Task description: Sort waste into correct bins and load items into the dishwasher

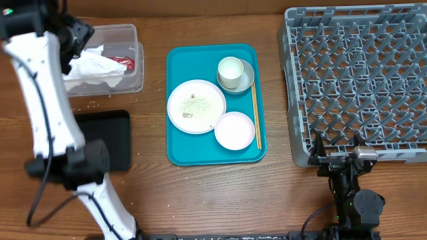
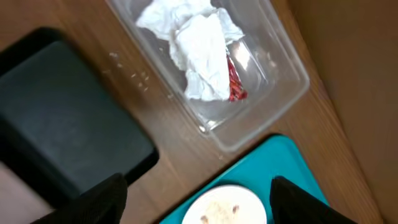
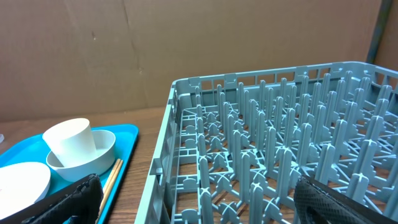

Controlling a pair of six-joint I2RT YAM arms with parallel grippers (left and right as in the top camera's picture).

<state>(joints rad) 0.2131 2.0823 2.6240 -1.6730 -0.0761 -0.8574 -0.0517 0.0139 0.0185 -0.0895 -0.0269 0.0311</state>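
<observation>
A crumpled white napkin (image 1: 93, 67) (image 2: 199, 56) and a red wrapper (image 1: 125, 63) (image 2: 235, 84) lie in the clear tub (image 1: 133, 40) (image 2: 283, 93). My left gripper (image 1: 77, 37) (image 2: 199, 208) hangs above the tub's left end, open and holding nothing. The black tray (image 1: 110, 140) (image 2: 62, 118) lies in front of the tub. A teal tray (image 1: 177, 80) carries a large plate (image 1: 196, 107) with rice bits, a small plate (image 1: 234, 131), a cup (image 1: 231, 70) in a bowl (image 1: 248, 81), and chopsticks (image 1: 255, 113). My right gripper (image 1: 339, 145) (image 3: 205, 208) stands open at the front-left corner of the grey dish rack (image 1: 360, 80) (image 3: 280, 137).
Loose rice grains (image 1: 93, 103) (image 2: 134, 74) are scattered on the wooden table between the tub and the black tray. A cardboard wall (image 3: 155, 50) stands behind the table. The left arm's white links (image 1: 47, 113) cross over the table's left side.
</observation>
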